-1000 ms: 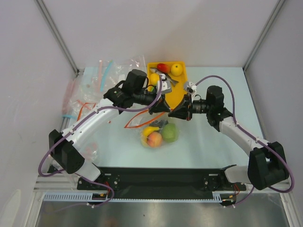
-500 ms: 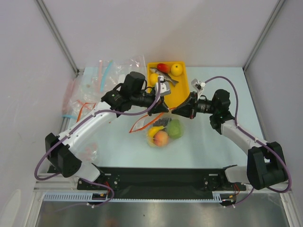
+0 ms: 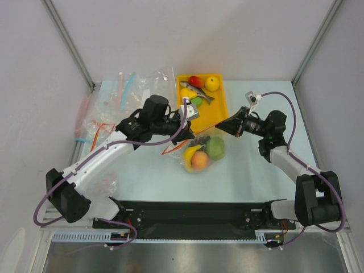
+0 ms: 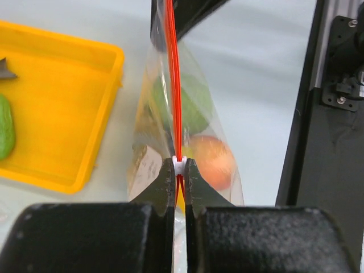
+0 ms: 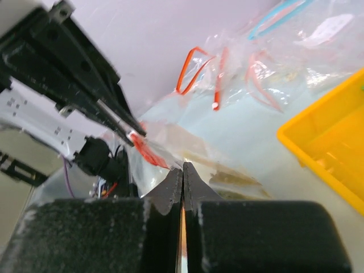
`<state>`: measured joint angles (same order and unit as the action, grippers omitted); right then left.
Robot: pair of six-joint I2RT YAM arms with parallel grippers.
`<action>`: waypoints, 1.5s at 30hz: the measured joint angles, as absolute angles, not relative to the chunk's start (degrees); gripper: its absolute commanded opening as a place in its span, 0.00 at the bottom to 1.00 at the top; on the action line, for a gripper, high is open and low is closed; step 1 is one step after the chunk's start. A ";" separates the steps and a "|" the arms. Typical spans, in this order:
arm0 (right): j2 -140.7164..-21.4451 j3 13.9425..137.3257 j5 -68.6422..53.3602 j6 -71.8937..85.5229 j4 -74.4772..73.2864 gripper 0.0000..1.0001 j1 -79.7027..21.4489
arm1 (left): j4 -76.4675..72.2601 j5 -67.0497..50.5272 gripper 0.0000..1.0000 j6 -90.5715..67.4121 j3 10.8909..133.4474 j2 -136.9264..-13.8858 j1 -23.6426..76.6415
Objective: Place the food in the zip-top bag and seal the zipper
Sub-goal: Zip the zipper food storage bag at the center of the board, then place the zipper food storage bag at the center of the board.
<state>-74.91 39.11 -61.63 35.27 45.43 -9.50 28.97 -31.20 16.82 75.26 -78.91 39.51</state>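
The zip-top bag [image 3: 203, 154] hangs between my two grippers just above the table. Inside it I see a banana [image 3: 191, 152], a peach [image 3: 199, 161], a round green fruit [image 3: 215, 148] and dark grapes [image 3: 202, 140]. My left gripper [image 3: 190, 135] is shut on the red zipper [image 4: 176, 85], with the white slider [image 4: 179, 165] right at its fingertips. The strip runs straight away from the left gripper [image 4: 179, 166] toward the right one. My right gripper [image 3: 220, 128] is shut on the bag's far end, and in its wrist view the right gripper [image 5: 183, 166] pinches clear film.
The yellow tray [image 3: 219, 116] stands behind the bag and holds several more toy foods. Other clear pouches [image 3: 122, 91] with blue and orange strips lie at the back left. The black base rail [image 4: 330, 142] runs close by on the near side.
The bag has shifted right and slightly back. The right gripper has pulled right with its end while the left wrist drew back left, so the two grippers stand farther apart.
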 measured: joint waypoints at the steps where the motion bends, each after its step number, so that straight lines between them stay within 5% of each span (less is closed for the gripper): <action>1: -75.02 39.11 -60.88 36.12 45.45 0.00 -8.86 | 28.84 -30.46 0.00 16.51 74.41 -78.15 39.51; 16: -80.36 36.14 -50.28 52.66 51.68 0.00 4.91 | 27.46 -24.14 0.00 12.21 65.19 -72.86 37.06; 27: -82.08 35.99 -50.57 55.07 53.08 0.00 5.80 | 24.36 -23.83 0.00 11.97 64.60 -72.29 36.21; 28: -82.08 36.01 -50.37 55.07 53.06 0.06 5.80 | 24.49 -23.59 0.03 11.94 64.99 -72.71 36.18; 29: -82.08 36.01 -50.02 55.18 53.06 0.25 5.82 | 24.62 -23.18 0.14 11.88 65.63 -73.34 36.16; 30: -82.08 36.14 -49.21 55.40 52.84 0.95 5.91 | 24.69 -22.44 0.35 11.77 66.35 -74.13 36.12; 31: -82.08 36.40 -47.97 55.83 52.47 1.00 6.11 | 25.08 -21.19 0.75 11.53 67.11 -74.85 36.03; 33: -82.06 38.20 -44.38 55.61 49.93 1.00 6.85 | 25.17 -17.02 0.98 9.69 68.14 -75.79 35.75; 45: -77.97 52.86 -30.63 57.74 19.03 1.00 9.89 | 19.42 9.02 1.00 -10.00 68.20 -70.50 30.55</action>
<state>-77.97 52.86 -30.63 57.74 19.03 9.89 19.42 9.02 -10.00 68.20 -70.50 30.55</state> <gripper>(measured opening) 0.995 0.996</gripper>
